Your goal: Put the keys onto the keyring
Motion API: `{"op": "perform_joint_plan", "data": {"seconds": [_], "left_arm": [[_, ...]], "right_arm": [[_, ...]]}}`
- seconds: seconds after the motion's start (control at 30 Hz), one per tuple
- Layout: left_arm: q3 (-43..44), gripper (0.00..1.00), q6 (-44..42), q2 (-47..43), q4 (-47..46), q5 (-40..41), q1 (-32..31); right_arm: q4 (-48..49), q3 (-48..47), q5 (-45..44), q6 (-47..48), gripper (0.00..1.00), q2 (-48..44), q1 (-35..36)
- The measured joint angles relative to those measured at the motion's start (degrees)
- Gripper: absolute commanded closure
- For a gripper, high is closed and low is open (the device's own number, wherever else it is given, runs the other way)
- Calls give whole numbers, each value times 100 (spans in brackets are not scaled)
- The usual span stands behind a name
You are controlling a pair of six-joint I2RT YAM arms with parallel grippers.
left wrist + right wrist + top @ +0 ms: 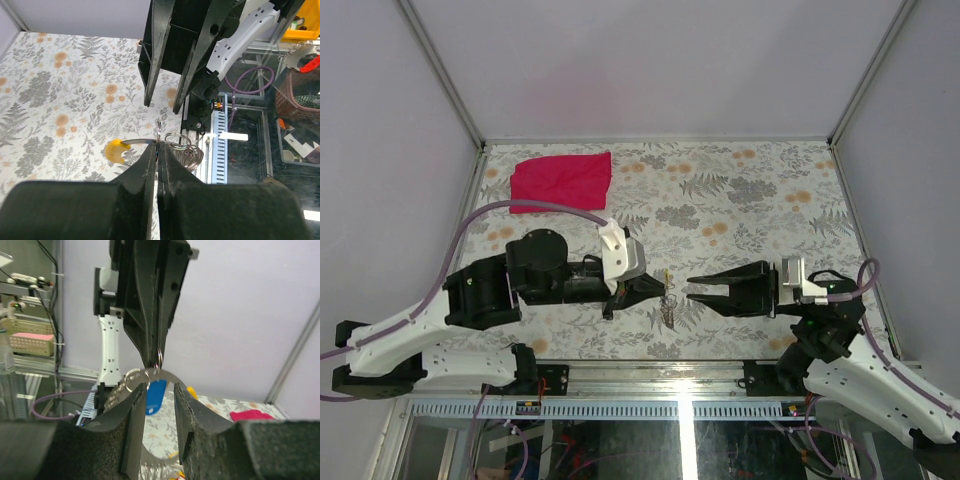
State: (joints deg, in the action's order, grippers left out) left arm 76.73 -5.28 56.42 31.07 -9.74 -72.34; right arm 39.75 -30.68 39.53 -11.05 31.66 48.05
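The flower-patterned table (pixel 750 200) lay under both arms, which reached toward each other over its near edge. A red cloth (pixel 561 180) sat well apart from them, near the far left corner. The left gripper (pixel 658 290) pointed right with its fingers pressed together, pinching the keyring (pixel 158 131) by its thin ring just above the fingertips. The ring's silvery chain (pixel 186 151) bunched in loops beside the tips on the side toward the arm bases. The right gripper (pixel 692 289) faced it from just beside, its two fingers set moderately apart and level with the ring; whether they touched anything could not be told. The whole bunch hung in the air between the two grippers. A yellow-headed key (pixel 116 151) stuck out sideways, its blade running to the pinched ring. A blue-headed key (pixel 156 396) dangled below the ring in the right wrist view.
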Motion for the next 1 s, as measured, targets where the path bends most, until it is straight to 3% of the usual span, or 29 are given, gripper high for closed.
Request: {"op": "perform_joint_plan", "data": {"seconds": [0.2,0.43,0.8,1.0], "left_arm": [[1189,100,-249,629,1281,278,0],[1895,100,-341,1703,2706,605,0],[2450,100,-339,2500,4085,1075,-2],[2538,100,-334,2791,4378,1276,-2]], "right_arm": [[-1005,-225,-254,564,64,-92,0],[-1867,-227,-299,1003,65,20,0],[-1923,162,-245,1056,65,96,2],[-1580,431,-201,935,66,240,2]]}}
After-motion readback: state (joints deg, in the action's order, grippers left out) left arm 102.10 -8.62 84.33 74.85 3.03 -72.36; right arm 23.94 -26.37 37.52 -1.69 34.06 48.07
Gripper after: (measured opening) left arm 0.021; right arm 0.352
